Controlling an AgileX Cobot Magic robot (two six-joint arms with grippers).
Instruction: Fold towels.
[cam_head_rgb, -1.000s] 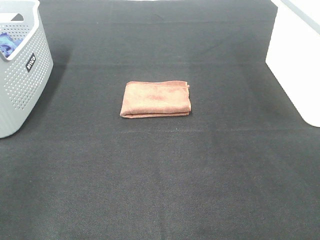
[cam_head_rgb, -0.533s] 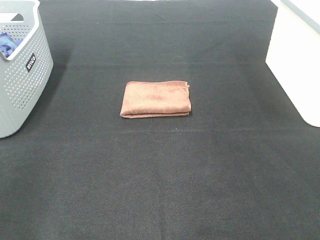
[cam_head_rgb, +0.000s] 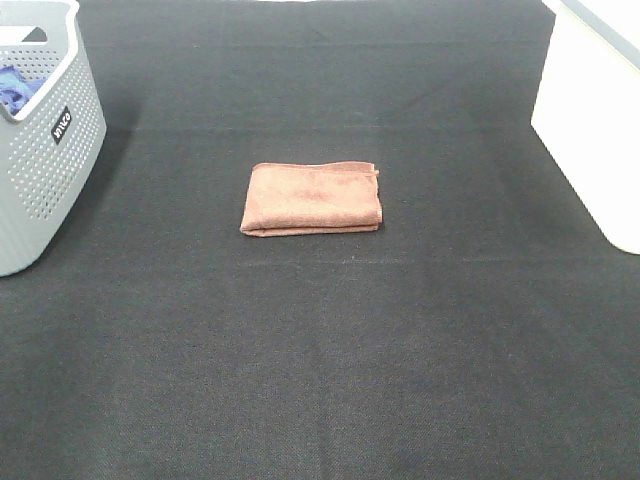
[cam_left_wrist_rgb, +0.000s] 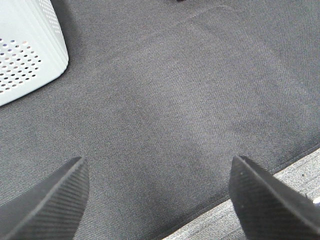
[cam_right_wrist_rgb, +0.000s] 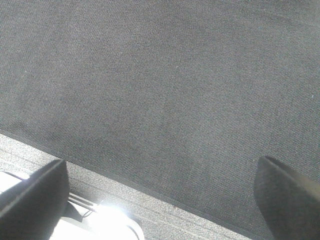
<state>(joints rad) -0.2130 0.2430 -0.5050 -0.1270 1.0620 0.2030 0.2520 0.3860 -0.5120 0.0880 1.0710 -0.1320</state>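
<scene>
A reddish-brown towel (cam_head_rgb: 312, 198) lies folded into a small rectangle in the middle of the black mat (cam_head_rgb: 330, 340) in the exterior high view. Neither arm shows in that view. My left gripper (cam_left_wrist_rgb: 157, 200) is open and empty over bare mat, with a corner of the grey perforated basket (cam_left_wrist_rgb: 25, 55) beside it. My right gripper (cam_right_wrist_rgb: 160, 192) is open and empty above the mat's edge. The towel shows in neither wrist view.
The grey perforated basket (cam_head_rgb: 40, 140) stands at the far left with something blue inside. A white box (cam_head_rgb: 595, 120) stands at the far right. The mat's edge and grey floor covering (cam_right_wrist_rgb: 75, 190) lie under the right gripper.
</scene>
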